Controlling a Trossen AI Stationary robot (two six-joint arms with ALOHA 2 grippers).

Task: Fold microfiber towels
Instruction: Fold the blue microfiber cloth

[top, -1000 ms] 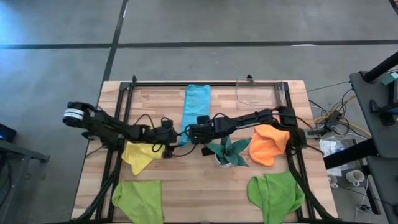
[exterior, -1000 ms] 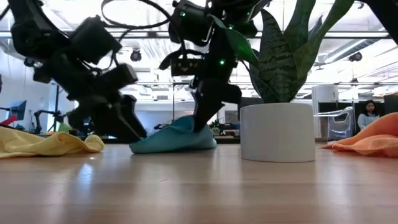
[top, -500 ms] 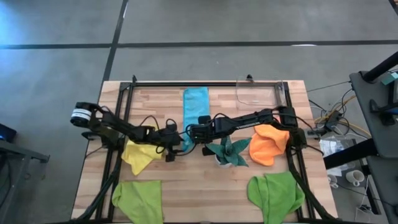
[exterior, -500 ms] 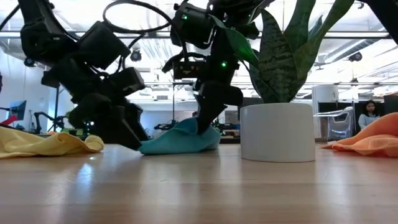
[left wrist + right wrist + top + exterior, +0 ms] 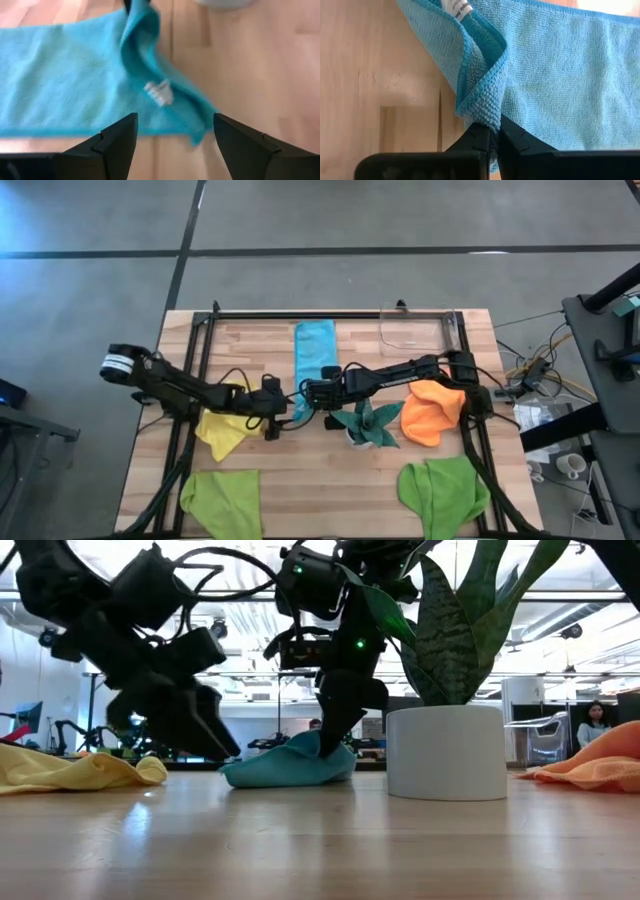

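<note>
One light blue towel point(image 5: 314, 352) lies long and flat, near corner bunched w/ white tag showing. Right gripper point(image 5: 492, 136) pinches that fold; left gripper point(image 5: 172, 131) spread wide, just beside it.

Bright, even light, backlit low view

No legible text, brand, number or sign appeared in any view. The light blue towel point(image 5: 75, 80) carried a small white tag point(image 5: 159, 92), but its printing was too small to read.
</note>
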